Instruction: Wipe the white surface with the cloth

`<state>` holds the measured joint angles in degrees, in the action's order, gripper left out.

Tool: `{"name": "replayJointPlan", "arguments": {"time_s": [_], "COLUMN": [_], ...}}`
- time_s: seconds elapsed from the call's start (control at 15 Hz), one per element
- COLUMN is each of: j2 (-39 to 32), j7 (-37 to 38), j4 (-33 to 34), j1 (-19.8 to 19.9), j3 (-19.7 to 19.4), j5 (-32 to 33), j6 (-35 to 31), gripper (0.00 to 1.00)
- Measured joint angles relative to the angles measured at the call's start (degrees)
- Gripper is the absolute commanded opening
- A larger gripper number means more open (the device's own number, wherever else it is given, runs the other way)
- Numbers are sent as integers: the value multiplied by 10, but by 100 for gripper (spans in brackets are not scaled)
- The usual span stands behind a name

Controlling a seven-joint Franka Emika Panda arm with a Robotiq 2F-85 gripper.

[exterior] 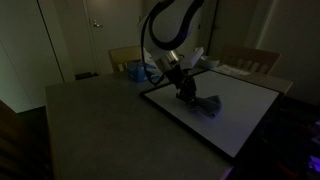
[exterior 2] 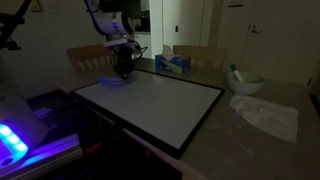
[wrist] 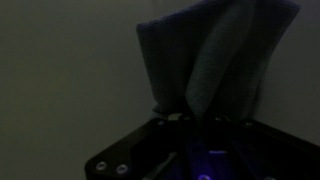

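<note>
The pincer (exterior: 186, 94) is clamped shut on the cloth (wrist: 205, 60), with a fold pinched between its jaws. The rest of the cloth lies bunched on the white surface (exterior: 235, 125), near one corner. The wiping stroke appears to be under way. The next move calls for dragging the cloth across the board while keeping it pressed down and inside the dark border. The wrist view and an exterior view show the grip itself. An exterior view shows the tissue box (exterior 2: 173, 63) on the desk (exterior 2: 285, 95).
</note>
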<state>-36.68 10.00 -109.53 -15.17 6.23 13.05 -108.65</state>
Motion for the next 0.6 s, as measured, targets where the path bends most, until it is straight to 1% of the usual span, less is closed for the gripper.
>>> {"name": "replayJointPlan", "arguments": {"time_s": [0.33,0.6], "j2": [-4,4], "j7": [5,23], "j4": [13,10], "j1": [-21,-24], "j3": [6,10], "j5": [0,-16], "j6": [-10,-63], "gripper": [3,3]}}
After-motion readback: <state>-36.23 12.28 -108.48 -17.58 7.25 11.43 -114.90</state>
